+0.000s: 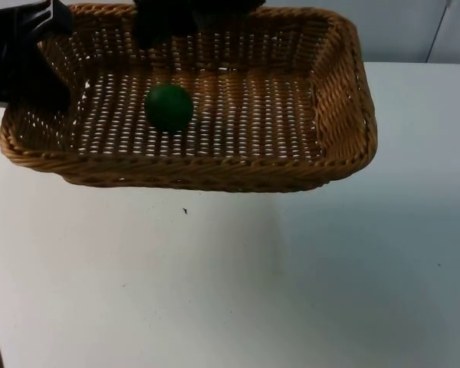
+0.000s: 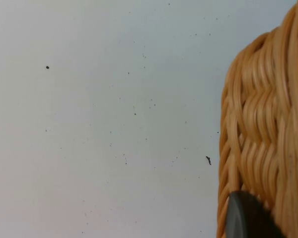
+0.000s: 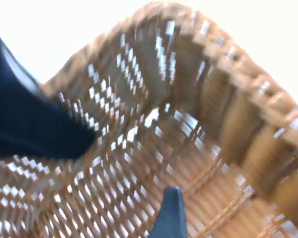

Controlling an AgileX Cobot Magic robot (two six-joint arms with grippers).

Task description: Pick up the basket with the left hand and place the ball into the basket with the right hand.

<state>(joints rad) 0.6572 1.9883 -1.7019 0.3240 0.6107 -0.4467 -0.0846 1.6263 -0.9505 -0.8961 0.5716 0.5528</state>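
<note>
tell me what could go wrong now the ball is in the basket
The green ball lies loose on the floor of the wicker basket, which the left gripper holds at one end only; a tilt could send it rolling to the low wall and perhaps over it. The right gripper hangs above the basket's far side, and the right wrist view looks down inside, so pulling back carelessly might catch the rim.

White table top [image 1: 230, 291]: few dark specks [image 1: 185, 211]; basket's shadow falls across.
</note>
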